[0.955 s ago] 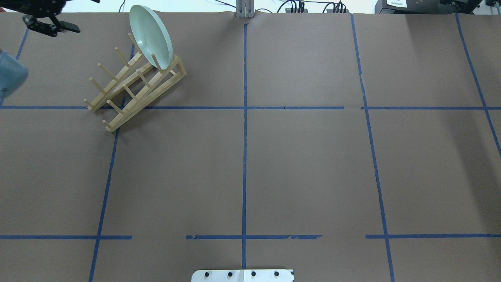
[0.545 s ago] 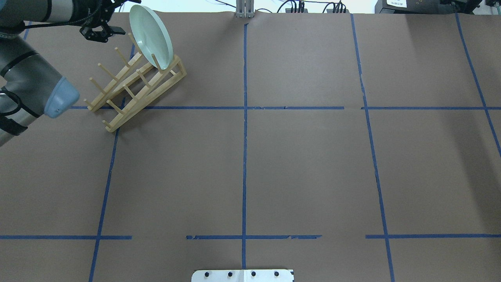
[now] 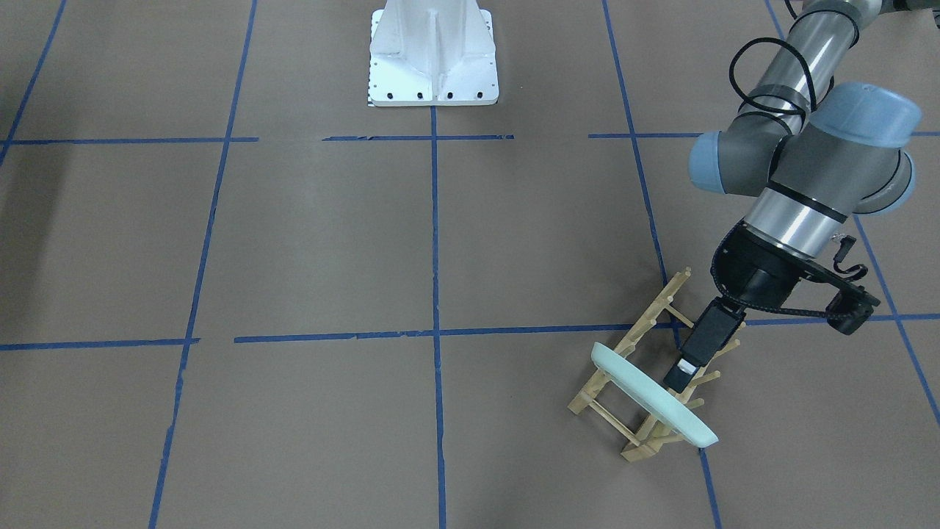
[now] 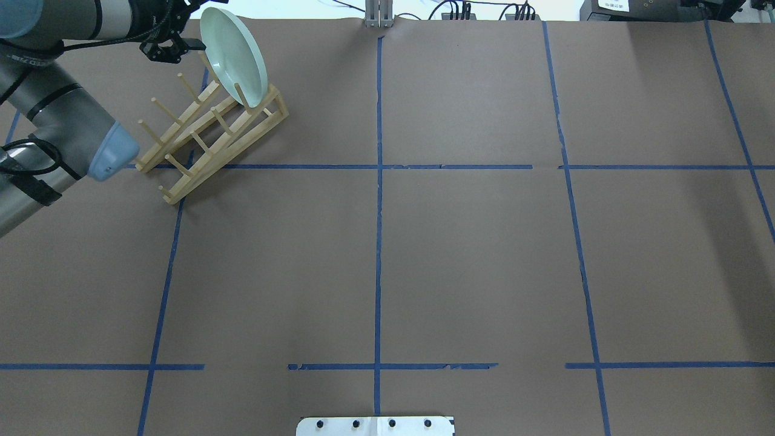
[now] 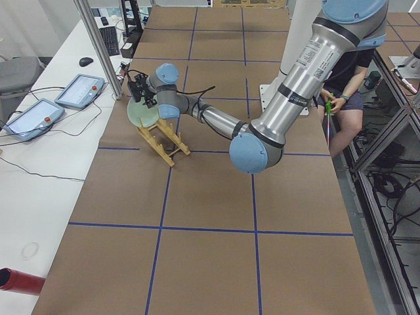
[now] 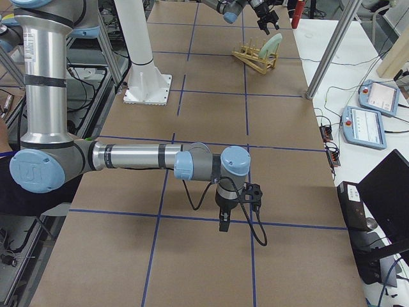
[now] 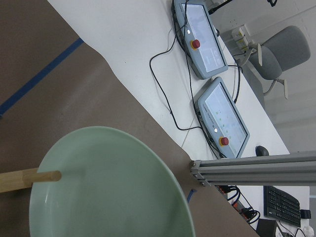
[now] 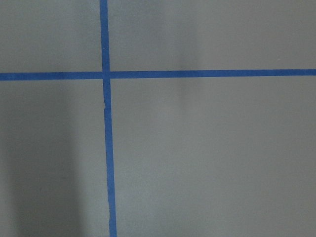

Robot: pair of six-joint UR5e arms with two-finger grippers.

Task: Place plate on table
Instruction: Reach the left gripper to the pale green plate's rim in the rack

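The pale mint-green plate (image 4: 233,54) stands on edge in the far end of a wooden peg rack (image 4: 206,133), at the table's (image 4: 472,254) far left corner. It also shows in the front view (image 3: 653,400) and fills the bottom of the left wrist view (image 7: 108,187), with a rack peg across it. My left gripper (image 4: 178,48) is open and close to the plate's upper rim on its concave side; in the front view (image 3: 679,378) one finger hangs just behind the rim. My right gripper (image 6: 222,225) hovers low over bare table; I cannot tell whether it is open or shut.
The white robot base (image 3: 433,55) sits at the near middle edge. Beyond the table's far edge stand an aluminium post (image 5: 98,46) and two operator tablets (image 5: 79,88) with cables. A person (image 5: 341,85) sits beside the robot.
My left arm has swung in from the left edge, and its gripper has moved right, up to the plate's upper rim. The plate and rack have not moved.
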